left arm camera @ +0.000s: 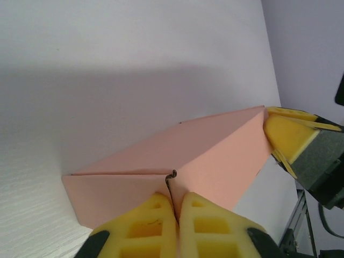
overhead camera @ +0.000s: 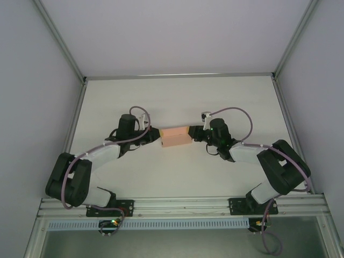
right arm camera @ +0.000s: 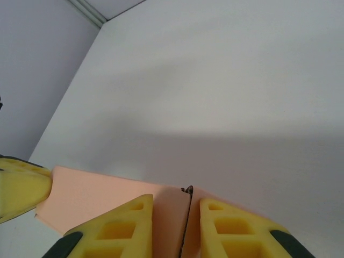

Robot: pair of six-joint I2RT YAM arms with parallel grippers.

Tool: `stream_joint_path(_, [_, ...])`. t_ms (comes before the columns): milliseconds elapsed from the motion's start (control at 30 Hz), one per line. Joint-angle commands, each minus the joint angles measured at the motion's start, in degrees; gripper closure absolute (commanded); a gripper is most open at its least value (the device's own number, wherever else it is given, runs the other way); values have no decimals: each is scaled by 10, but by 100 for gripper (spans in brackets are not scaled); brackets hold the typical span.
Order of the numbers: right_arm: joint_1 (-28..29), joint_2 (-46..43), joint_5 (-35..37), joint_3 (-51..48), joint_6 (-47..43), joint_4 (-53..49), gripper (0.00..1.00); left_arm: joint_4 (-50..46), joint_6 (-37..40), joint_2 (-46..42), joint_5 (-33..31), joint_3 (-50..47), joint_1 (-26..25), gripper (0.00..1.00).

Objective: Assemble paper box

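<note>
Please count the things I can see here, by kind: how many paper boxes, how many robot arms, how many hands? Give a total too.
Pink paper box: 1
Robot arms: 2, the left arm and the right arm
Hands: 2, the left hand and the right hand, each pinching one end of the box
Total: 5

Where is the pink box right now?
Top view: the paper box is mid-table, gripped at each end by the left fingers and right fingers.
</note>
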Motion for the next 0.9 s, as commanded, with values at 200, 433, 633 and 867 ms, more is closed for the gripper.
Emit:
stream_joint_path(200, [6, -10, -18, 121, -36, -365, 65, -226, 94, 29, -79, 112, -5, 51])
stream_joint_path(433, [-13, -1, -22, 231, -50, -432, 39, -283, 140, 15, -103, 208, -5, 15])
stream_joint_path(633, [-18, -11, -128, 261, -218, -422, 17, -309, 154, -20, -119, 201, 2, 1])
stream_joint_path(867, [0, 41, -196, 347, -652, -618, 0, -393, 166, -99, -292, 168, 35, 0])
